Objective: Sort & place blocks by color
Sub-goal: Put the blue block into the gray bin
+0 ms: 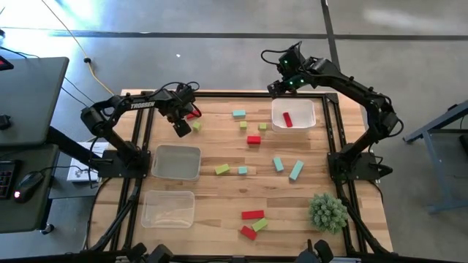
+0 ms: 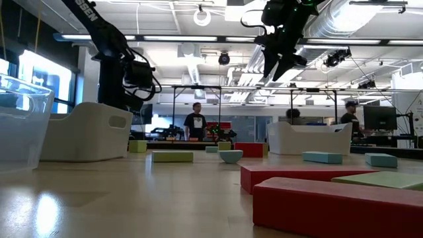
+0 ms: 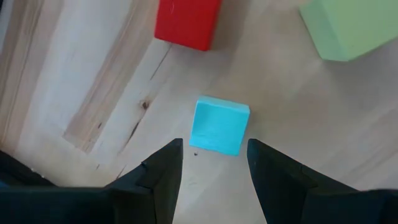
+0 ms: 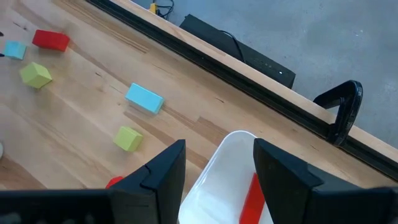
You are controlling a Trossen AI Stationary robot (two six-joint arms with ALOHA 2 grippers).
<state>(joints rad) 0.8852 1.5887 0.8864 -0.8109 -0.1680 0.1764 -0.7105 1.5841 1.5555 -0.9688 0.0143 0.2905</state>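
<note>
Pickup comes next: your left gripper [image 3: 211, 163] hovers with fingers spread over the small teal cube [image 3: 218, 126], near a red block [image 3: 188, 23]. Lower straight down. Your right gripper [image 4: 217, 168], spread and empty, hangs above the white tray [image 4: 217, 180].

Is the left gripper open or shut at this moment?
Open. In its wrist view the left gripper has both fingers spread, bare tabletop between them, and the teal cube lies just ahead, ungripped.

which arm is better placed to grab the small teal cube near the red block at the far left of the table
Left. The left gripper hangs open right over the teal cube, beside the red block. The right gripper is open over the white tray across the table.
</note>
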